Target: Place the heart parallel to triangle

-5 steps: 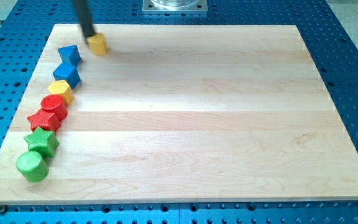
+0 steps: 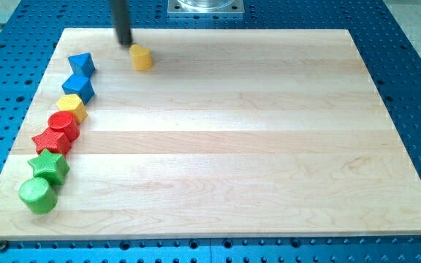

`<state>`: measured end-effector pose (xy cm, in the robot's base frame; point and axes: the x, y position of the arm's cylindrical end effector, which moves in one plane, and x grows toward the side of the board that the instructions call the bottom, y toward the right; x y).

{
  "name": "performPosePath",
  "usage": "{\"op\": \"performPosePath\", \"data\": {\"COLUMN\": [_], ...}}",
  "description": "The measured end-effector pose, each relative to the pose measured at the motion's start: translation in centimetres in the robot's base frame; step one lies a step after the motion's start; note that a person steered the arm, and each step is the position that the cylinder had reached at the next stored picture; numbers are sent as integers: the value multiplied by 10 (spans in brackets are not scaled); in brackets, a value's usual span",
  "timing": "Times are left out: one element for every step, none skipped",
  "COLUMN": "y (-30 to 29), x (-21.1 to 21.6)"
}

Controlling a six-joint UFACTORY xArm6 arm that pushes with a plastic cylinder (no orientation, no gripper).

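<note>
A small yellow block (image 2: 141,57), possibly the heart, lies near the view's top left on the wooden board (image 2: 232,146). My tip (image 2: 125,42) is just up and left of it, a small gap away. A blue block (image 2: 81,63), which looks like the triangle, lies to the left of the yellow block at the top of a column of blocks.
Down the board's left side runs a column: a blue cube-like block (image 2: 78,87), a yellow hexagon-like block (image 2: 71,108), a red block (image 2: 65,124), a red star-like block (image 2: 51,139), a green star (image 2: 49,166) and a green cylinder (image 2: 36,195).
My tip has moved to the right. The small yellow block has slid to the right and slightly down, away from the blue blocks.
</note>
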<state>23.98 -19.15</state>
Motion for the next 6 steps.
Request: {"op": "performPosePath", "data": {"y": [13, 39, 89, 114, 98, 97], "x": [18, 38, 57, 59, 60, 37]}}
